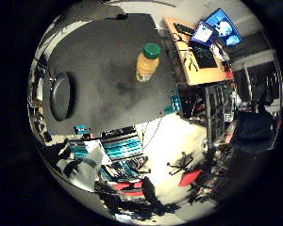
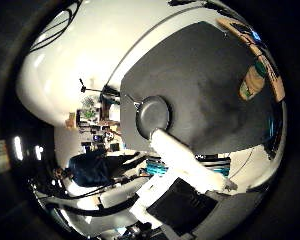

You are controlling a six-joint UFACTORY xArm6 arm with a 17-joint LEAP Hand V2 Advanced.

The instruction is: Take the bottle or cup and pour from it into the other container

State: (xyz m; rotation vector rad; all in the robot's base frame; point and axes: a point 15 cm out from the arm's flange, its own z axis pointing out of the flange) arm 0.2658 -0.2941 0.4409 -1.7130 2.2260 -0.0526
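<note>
1. Dark grey table top fills the middle of both palm views, with a cluttered workshop around it and a wooden desk with lit screens beyond its far edge.
2. Bottle: orange liquid, green cap, upright near the table edge closest to the desk.
3. Dark round container, shallow, bowl-like, sits on the same table, well apart from the bottle.
4. Hand: one white finger reaches out straight, its tip over the container's rim in the thumb-side view. Nothing held; fingers released, high above the table.
5. Judged step: the approach to the bottle, grasp not yet begun.
6. To do it well: bring the palm down beside the bottle's body, below the cap; wrap the fingers around the mid-section, thumb opposing.
7. Keep it upright on the lift. Cap looks closed, so pouring may yield nothing.
</note>
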